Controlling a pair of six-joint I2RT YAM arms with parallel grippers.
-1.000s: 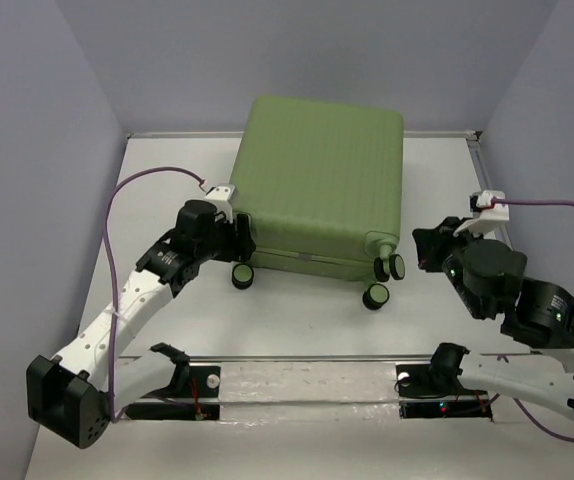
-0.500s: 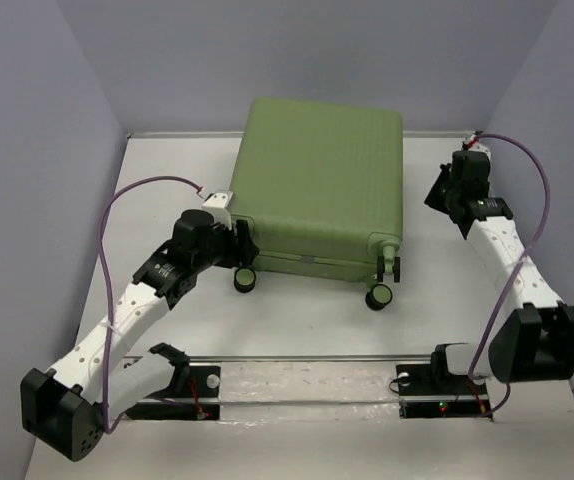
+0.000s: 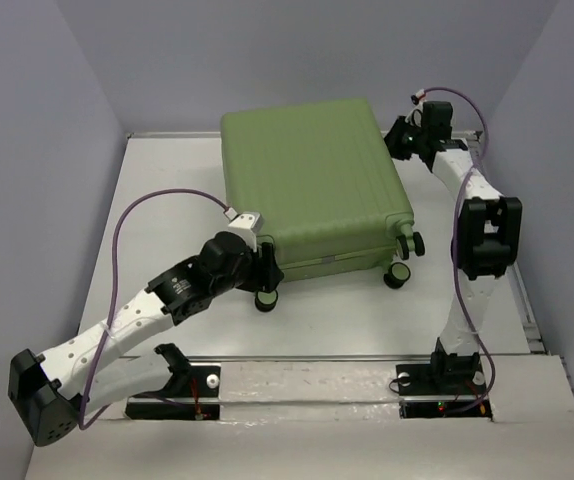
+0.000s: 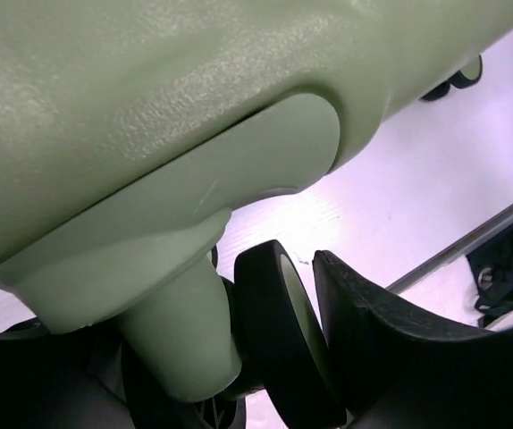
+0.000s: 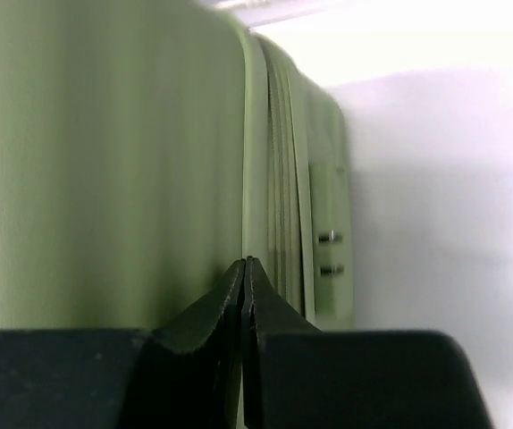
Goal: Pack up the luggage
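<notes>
1. The luggage point(image 3: 312, 180), a light-green ribbed hard-shell suitcase, lies flat and closed on the white bench point(image 3: 157, 170), towards the far side and turned a little askew, its wheeled end facing the arm bases
2. Black wheels stick out of that near end: one at the left corner point(image 3: 265, 298) and two at the right corner point(image 3: 399, 272)
3. The left tool point(image 3: 265, 268) sits at the near-left corner; in the left wrist view its fingers stand apart, with the green caster stem point(image 4: 180, 331) and black wheel point(image 4: 283, 331) between them and one black finger point(image 4: 391, 349) just beside the wheel
4. The right tool point(image 3: 399, 135) is at the far-right corner, its fingers closed together with the tips meeting point(image 5: 244, 268) against the shell's side, holding nothing
5. A purple cable point(image 3: 137, 205) arcs over the left arm
</notes>
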